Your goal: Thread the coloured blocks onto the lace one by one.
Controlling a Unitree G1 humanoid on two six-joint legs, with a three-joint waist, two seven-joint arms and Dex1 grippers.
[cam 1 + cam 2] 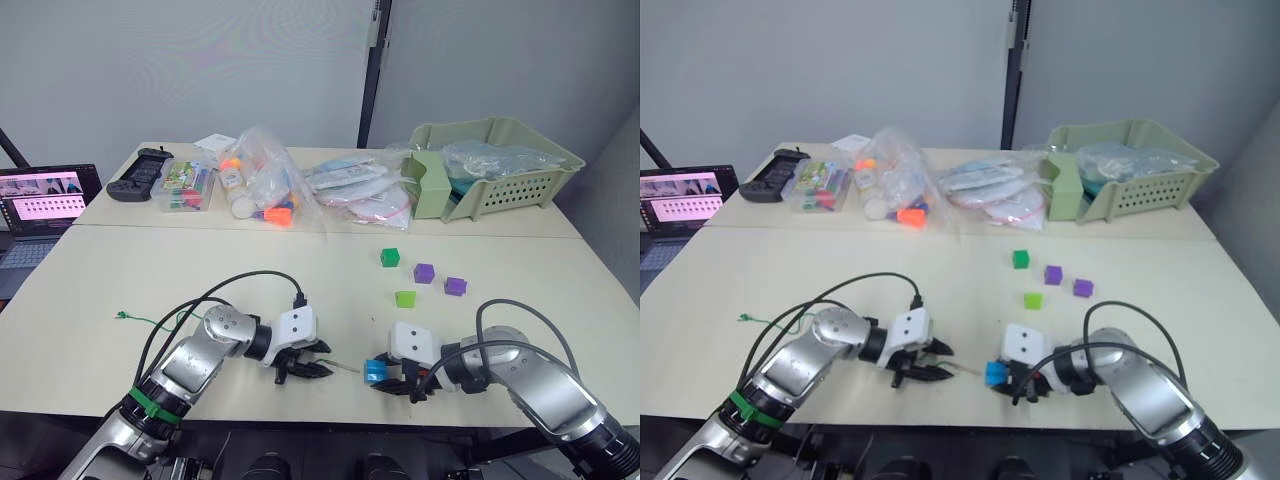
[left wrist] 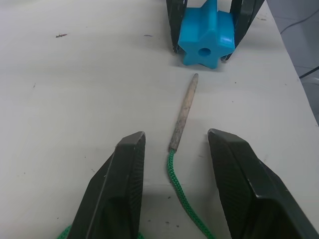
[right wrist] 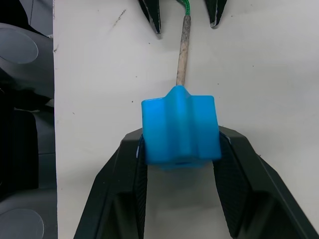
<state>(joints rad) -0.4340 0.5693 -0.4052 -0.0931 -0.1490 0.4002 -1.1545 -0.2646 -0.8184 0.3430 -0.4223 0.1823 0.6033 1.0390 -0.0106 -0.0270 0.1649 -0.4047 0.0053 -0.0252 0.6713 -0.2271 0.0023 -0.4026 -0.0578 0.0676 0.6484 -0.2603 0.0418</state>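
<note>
Low in the centre of the left eye view, the right gripper (image 1: 385, 378) is clamped on a blue star-shaped block (image 1: 375, 371), its two fingers pressed against the block's sides and its hole facing toward the other arm. Just left of it, the left gripper (image 1: 318, 361) stands spread wide and holds nothing: the lace (image 2: 180, 185) lies loose on the counter (image 1: 300, 280) between its fingers, the stiff pale tip (image 2: 183, 113) pointing toward the block's hole (image 2: 204, 51) but stopping short of it.

The main risk, as I judge it, is the tip itself. It rests flat on the counter while the hole sits higher on the block, so closing on the lace and pushing forward may drive the tip under or against the block's face. A grip on the soft green cord instead of the stiff part (the fingers now straddle that junction) would let the tip droop or swing. The tip also lies slightly askew to the hole. The rest of the lace trails to the left of the frame, where its knotted end (image 1: 122, 317) lies.

Four more blocks wait at centre right: green (image 1: 390, 257), two purple (image 1: 424, 272) (image 1: 456, 286), and lime (image 1: 405, 298).
</note>
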